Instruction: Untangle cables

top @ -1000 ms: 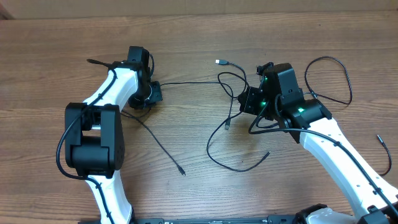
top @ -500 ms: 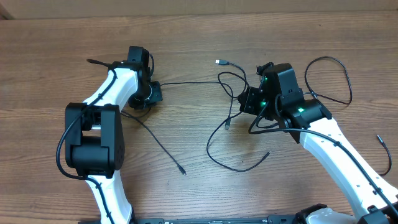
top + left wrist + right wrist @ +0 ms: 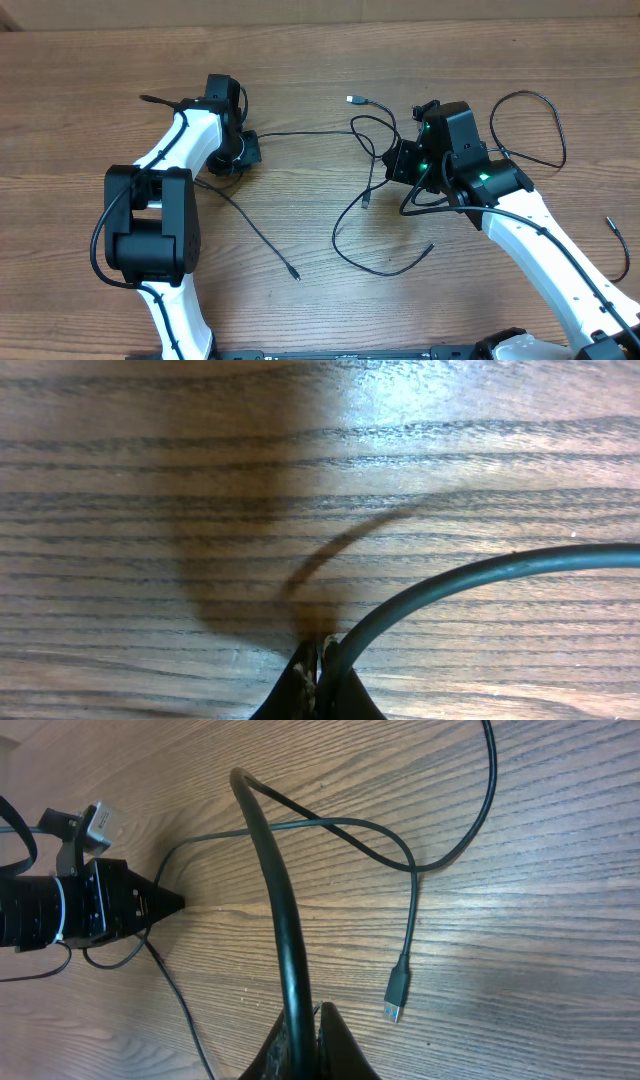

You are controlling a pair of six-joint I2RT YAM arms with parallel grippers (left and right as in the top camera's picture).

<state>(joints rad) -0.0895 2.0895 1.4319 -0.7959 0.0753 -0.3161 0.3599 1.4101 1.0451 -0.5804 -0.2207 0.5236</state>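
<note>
Thin black cables (image 3: 370, 215) lie in loose loops mid-table. One strand (image 3: 300, 134) runs from my left gripper (image 3: 248, 150) to the tangle, and another runs down to a plug tip (image 3: 295, 276). My left gripper (image 3: 318, 660) is shut on a cable (image 3: 480, 574) that arcs to the right. My right gripper (image 3: 393, 160) sits at the right side of the tangle. In the right wrist view it (image 3: 305, 1020) is shut on a cable (image 3: 268, 860) that rises away from the jaws. A USB plug (image 3: 397, 991) lies just right of them.
A silvery plug (image 3: 352, 99) lies at the back of the tangle. Another cable loop (image 3: 530, 130) lies behind the right arm, with a loose tip (image 3: 610, 222) at far right. The left arm's black base (image 3: 228, 355) stands at front left. The left gripper (image 3: 110, 900) shows in the right wrist view.
</note>
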